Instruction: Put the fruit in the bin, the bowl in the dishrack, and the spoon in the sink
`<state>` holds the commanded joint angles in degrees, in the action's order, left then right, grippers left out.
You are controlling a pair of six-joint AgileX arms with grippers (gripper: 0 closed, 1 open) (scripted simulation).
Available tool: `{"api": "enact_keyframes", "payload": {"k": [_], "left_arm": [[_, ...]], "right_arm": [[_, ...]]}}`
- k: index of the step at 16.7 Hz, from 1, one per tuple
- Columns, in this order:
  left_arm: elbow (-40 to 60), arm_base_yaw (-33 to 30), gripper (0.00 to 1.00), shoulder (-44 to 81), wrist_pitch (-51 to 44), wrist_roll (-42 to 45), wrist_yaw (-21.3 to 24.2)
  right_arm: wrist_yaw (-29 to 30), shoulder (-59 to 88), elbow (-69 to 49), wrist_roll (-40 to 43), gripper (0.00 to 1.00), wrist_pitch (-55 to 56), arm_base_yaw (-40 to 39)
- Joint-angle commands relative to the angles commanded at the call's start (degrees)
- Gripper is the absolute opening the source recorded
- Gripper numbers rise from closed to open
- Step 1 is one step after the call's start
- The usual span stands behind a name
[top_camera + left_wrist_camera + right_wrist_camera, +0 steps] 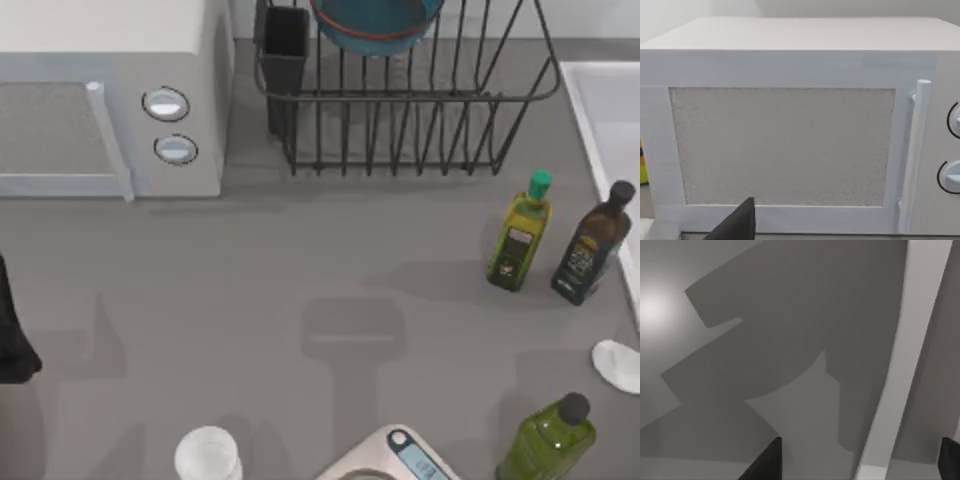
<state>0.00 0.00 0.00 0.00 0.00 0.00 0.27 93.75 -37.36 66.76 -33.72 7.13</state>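
The bowl (377, 25) is sitting inside the dishrack (410, 110) at the top of the table in the top view, its blue body and reddish-brown rim showing between the upright black bars, with the rack's dark utensil cup (285, 55) standing at the rack's left corner. The spoon (617, 364) is lying as a pale oval on the tabletop at the right edge, just below the sink (608, 110), whose raised light rim is running down the right side; the spoon is outside the basin. Between rack and spoon, two bottles are standing close together: a yellow-green oil bottle (519, 232) with a green cap and a dark bottle (593, 243) with a black cap, the dark one nearest the sink rim. A third green bottle (549, 440) is standing near the bottom right. A kitchen scale (395, 458) is poking in at the bottom centre, and a white cup (208, 455) is standing to its left. The white microwave (110, 95) is occupying the top left corner. My left arm (12, 330) is sitting at the left edge of the table; its wrist view is facing the microwave door (785, 145), and I cannot tell how its jaws stand. My right gripper (857, 460) is looking down on grey tabletop, with its two dark fingertips (767, 462) spread wide apart and the pale spoon between them
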Motion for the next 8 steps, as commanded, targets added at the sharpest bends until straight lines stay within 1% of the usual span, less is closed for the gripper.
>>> {"api": "enact_keyframes", "payload": {"k": [1,2,5,8], "left_arm": [[0.0,0.0,1.00,0.0,0.0,0.0,0.0],[0.0,0.0,1.00,0.0,0.0,0.0,0.0],[0.0,0.0,1.00,0.0,0.0,0.0,0.0],[0.0,0.0,1.00,0.0,0.0,0.0,0.0]], "right_arm": [[0.0,0.0,0.0,0.0,0.00,0.0,0.0],[-0.4,-3.9,-2.2,-2.2,0.00,-6.0,-0.2],[-0.4,-4.7,-3.9,-2.1,0.00,-8.2,0.0],[-0.4,-7.2,-8.4,-2.0,0.00,-15.8,0.1]]}}
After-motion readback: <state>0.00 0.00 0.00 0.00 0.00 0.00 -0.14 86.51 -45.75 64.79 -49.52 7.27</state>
